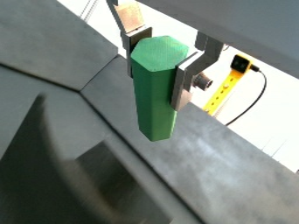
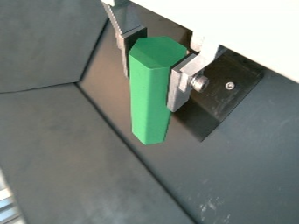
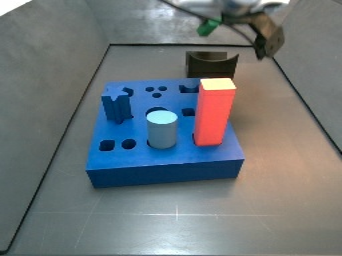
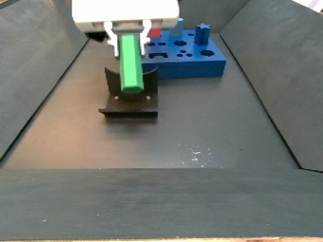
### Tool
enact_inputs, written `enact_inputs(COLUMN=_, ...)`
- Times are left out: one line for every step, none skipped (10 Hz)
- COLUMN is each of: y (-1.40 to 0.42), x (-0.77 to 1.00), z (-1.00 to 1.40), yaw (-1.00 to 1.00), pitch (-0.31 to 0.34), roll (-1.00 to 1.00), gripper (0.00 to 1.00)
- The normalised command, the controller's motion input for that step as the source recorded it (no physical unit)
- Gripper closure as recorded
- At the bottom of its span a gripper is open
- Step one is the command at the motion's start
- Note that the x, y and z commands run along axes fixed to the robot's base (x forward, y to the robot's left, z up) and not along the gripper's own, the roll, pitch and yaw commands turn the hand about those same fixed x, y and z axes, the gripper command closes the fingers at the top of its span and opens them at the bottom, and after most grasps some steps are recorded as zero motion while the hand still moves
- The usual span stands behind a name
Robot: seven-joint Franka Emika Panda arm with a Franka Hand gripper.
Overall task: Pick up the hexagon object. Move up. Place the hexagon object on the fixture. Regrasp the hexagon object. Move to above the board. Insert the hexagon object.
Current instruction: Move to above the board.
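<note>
Green and matte, the short hexagonal prism bar, the hexagon object (image 2: 152,92), is held steeply tilted in the gripper (image 2: 152,66), whose flat silver fingers (image 1: 184,83) are clamped on its upper part from two opposite sides; both wrist views show the plates pressed against it with most of its length hanging free below. It looks like a rigid, light plastic piece, unlikely to bend or be marked by the jaws. Its smooth flat faces could let it slip or pivot if the hold is loose, so taking it across two parallel faces, as it is held now, seems the sound choice, and a hold nearer one end would leave the other end free for a socket.

Its long axis is steeply tilted, though it looks upright in a side view (image 4: 131,64), with the lower end pointing down toward the small dark notched fixture (image 4: 131,102) standing on the dark grey tray floor (image 4: 190,142). From that view the bar sits in front of and over the fixture; its lower end does not touch the notch.

Farther back lies the thick blue board (image 3: 134,150) with shaped holes, well apart from the gripper, carrying a tall red block (image 3: 215,112) and a pale blue cylinder (image 3: 162,129).
</note>
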Motion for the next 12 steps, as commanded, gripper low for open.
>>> enact_inputs(y=0.14, x=-0.08, z=1.0, yaw=0.03, pitch=0.043, roll=-0.05, gripper=1.0)
enact_inputs(y=0.13, x=-0.08, z=1.0, yaw=0.03, pitch=0.043, roll=-0.05, gripper=1.0)
enact_inputs(y=0.12, x=-0.08, z=1.0, yaw=0.03, pitch=0.043, roll=-0.06, gripper=1.0)
enact_inputs(y=0.11, x=-0.08, z=1.0, yaw=0.03, pitch=0.041, roll=-0.06, gripper=1.0)
enact_inputs(y=0.11, x=-0.07, z=1.0, yaw=0.03, pitch=0.037, roll=-0.06, gripper=1.0)
enact_inputs(y=0.1, x=-0.07, z=1.0, yaw=0.03, pitch=0.034, roll=-0.06, gripper=1.0)
enact_inputs(y=0.08, x=-0.07, z=1.0, yaw=0.02, pitch=0.036, roll=-0.06, gripper=1.0)
enact_inputs(y=0.08, x=-0.07, z=1.0, yaw=0.02, pitch=0.035, roll=-0.06, gripper=1.0)
enact_inputs(y=0.07, x=-0.07, z=1.0, yaw=0.02, pitch=0.031, roll=-0.06, gripper=1.0)
enact_inputs(y=0.05, x=-0.07, z=0.91, yaw=0.02, pitch=0.032, roll=-0.06, gripper=1.0)
enact_inputs(y=0.04, x=-0.06, z=0.78, yaw=0.02, pitch=0.035, roll=-0.06, gripper=1.0)
enact_inputs(y=0.01, x=-0.03, z=0.47, yaw=0.01, pitch=0.047, roll=-0.07, gripper=1.0)
